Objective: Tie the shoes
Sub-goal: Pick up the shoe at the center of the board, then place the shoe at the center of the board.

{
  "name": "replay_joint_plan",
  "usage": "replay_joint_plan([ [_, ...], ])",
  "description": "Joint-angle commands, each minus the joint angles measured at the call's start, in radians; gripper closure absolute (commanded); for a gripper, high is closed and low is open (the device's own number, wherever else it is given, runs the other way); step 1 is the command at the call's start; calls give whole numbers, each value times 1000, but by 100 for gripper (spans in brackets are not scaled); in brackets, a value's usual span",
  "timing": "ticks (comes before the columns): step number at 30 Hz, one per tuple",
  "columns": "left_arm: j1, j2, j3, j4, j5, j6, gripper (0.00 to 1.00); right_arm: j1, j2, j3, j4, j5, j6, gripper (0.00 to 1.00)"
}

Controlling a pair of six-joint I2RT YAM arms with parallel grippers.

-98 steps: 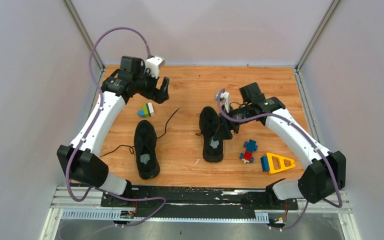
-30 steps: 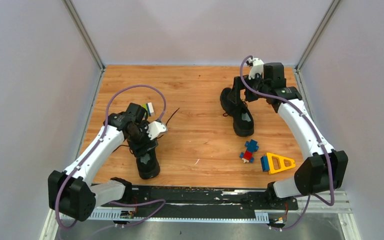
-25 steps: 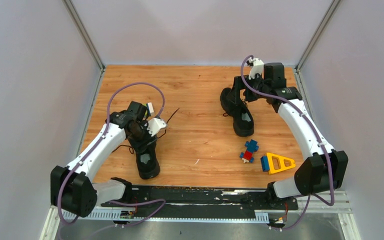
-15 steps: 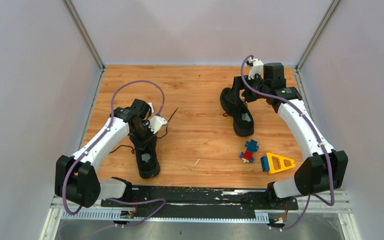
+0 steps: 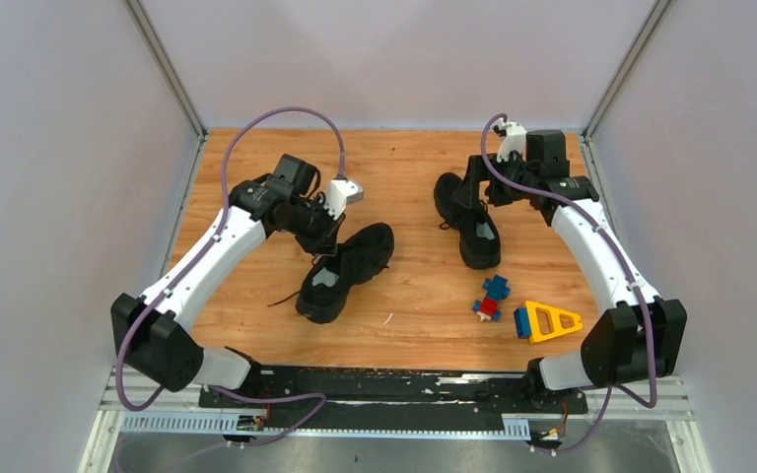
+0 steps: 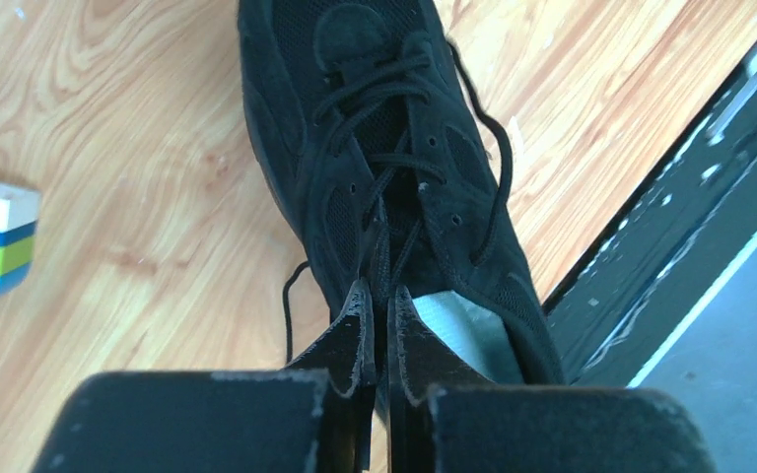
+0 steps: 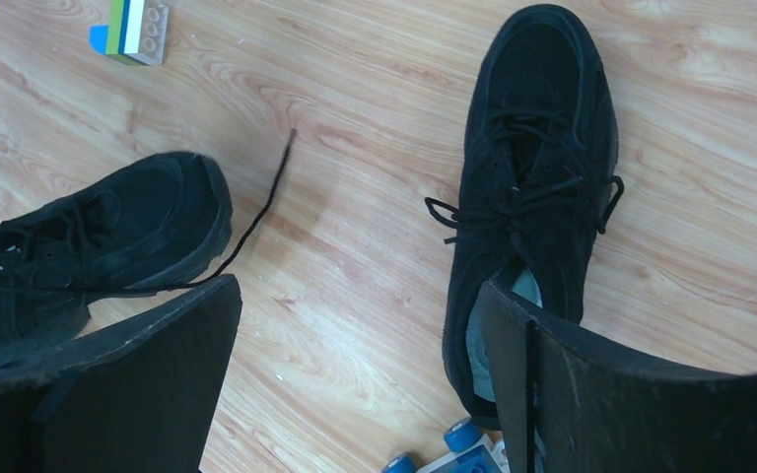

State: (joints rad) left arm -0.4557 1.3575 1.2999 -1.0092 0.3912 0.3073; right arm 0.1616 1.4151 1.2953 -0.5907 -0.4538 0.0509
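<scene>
My left end effector (image 6: pixel 377 330) clamps the left sneaker (image 6: pixel 291 108) by its tongue (image 6: pixel 379 251); my right end effector (image 7: pixel 357 296) gapes above the right sneaker (image 7: pixel 537 118). I should pull gently, sparing the laces (image 6: pixel 384 99).

Bright, even light; soft shadows, sharp focus.

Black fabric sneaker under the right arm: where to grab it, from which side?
Take the black fabric sneaker by its collar rim beside the pale grey insole, from above: it sits sole-down, mouth open upward, so one jaw fits inside.
</scene>
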Motion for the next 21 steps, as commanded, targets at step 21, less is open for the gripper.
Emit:
replay_joint_plan([
  [21, -70, 130, -22, 340, 18, -581, 100, -27, 56, -25, 25, -89, 36, 26],
])
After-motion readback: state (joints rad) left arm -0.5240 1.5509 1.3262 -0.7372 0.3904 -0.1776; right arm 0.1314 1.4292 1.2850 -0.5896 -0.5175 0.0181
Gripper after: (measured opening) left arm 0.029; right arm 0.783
